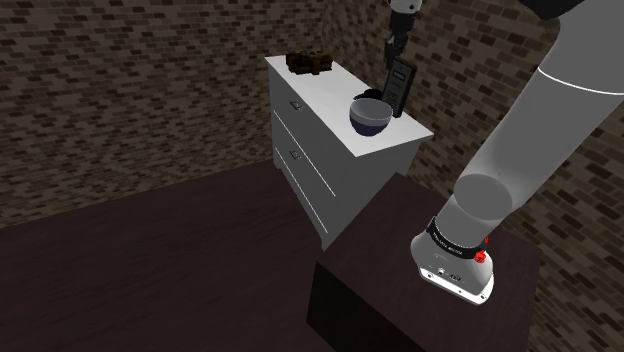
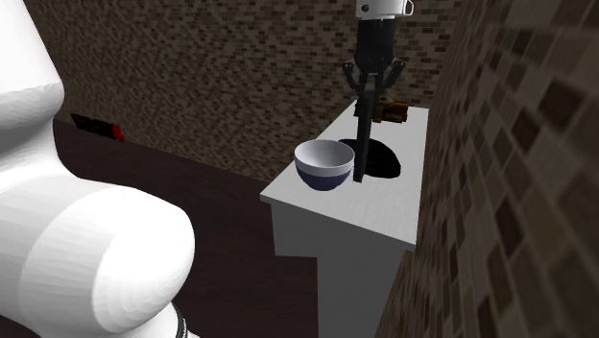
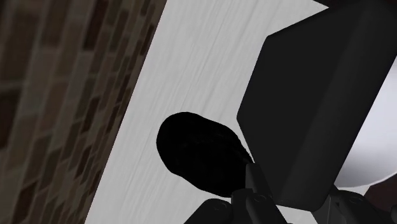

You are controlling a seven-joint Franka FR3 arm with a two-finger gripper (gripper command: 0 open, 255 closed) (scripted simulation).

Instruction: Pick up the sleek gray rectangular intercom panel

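The intercom panel (image 1: 397, 88) hangs upright beneath the pincer (image 1: 392, 54), clasped

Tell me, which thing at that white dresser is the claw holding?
The dark upright panel, clasped in the gripper; the bowl and brown item sit on the dresser.

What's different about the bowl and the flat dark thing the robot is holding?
The bowl is round and hollow; the panel is flat and rectangular. The bowl is pale inside and dark blue outside; the panel is dark grey. The bowl sits on the white dresser; the panel hangs upright from the gripper, clasped by its fingers. Both are at the dresser's same end.
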